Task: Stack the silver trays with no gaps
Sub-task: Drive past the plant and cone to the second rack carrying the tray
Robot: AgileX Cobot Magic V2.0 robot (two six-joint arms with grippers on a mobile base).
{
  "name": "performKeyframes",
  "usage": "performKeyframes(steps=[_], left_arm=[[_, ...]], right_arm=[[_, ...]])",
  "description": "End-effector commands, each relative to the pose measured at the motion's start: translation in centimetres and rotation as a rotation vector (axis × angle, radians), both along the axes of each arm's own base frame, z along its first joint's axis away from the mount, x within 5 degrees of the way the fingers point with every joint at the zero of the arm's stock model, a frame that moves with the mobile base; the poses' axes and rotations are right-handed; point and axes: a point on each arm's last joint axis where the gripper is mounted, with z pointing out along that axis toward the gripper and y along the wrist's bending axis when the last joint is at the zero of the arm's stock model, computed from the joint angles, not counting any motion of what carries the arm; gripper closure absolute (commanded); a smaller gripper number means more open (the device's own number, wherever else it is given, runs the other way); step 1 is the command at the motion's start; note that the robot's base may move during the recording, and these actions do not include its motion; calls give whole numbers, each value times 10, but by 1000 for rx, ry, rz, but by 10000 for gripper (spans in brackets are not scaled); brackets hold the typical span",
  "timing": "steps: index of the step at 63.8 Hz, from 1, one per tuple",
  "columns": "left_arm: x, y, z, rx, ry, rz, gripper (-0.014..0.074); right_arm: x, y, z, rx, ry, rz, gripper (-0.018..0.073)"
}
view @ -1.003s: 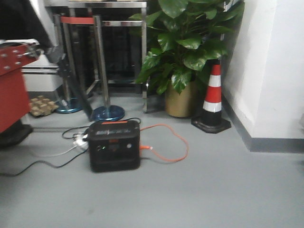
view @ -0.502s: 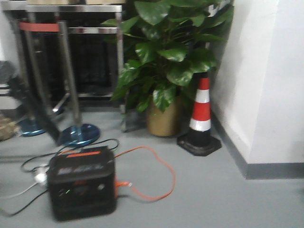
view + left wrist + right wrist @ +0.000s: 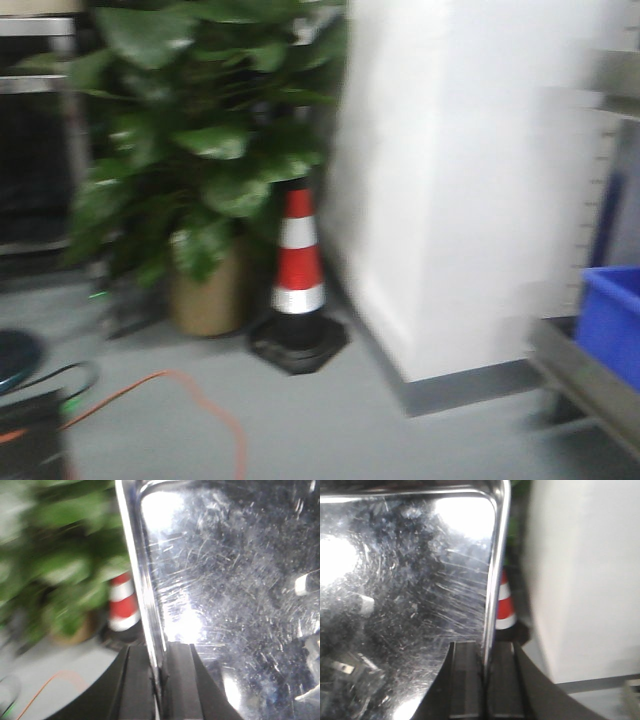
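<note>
The left gripper (image 3: 159, 655) and right gripper (image 3: 484, 652) each pinched a thin rim of the silver tray (image 3: 225, 605), carried in the air between them. Uneven arm travel could have twisted it loose, or knocked it against the blue bin (image 3: 612, 320).

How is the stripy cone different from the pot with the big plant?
The red-and-white striped traffic cone is pointed; the tan round plant pot is wide. The cone has a black base; the pot is one plain colour. The pot holds a leafy green plant; the cone holds nothing. Both stand upright on the grey floor.
</note>
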Motion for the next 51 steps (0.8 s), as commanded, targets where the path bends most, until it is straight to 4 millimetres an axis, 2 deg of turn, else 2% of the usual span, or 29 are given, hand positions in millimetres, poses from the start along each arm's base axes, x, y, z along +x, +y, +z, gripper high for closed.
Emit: performKeyframes(steps=[1,20,51], left_arm=[[-5,-4,10,-28,-49,-32,601],[-5,-4,10,-28,-49,-32,601],[-3,-1,10,-24,-52,-22,601]], right_arm=[[0,2,9,6,-80,6,639],[13,5,-3,3,-63,4,639],[15,5,-4,4,-65,4,639]])
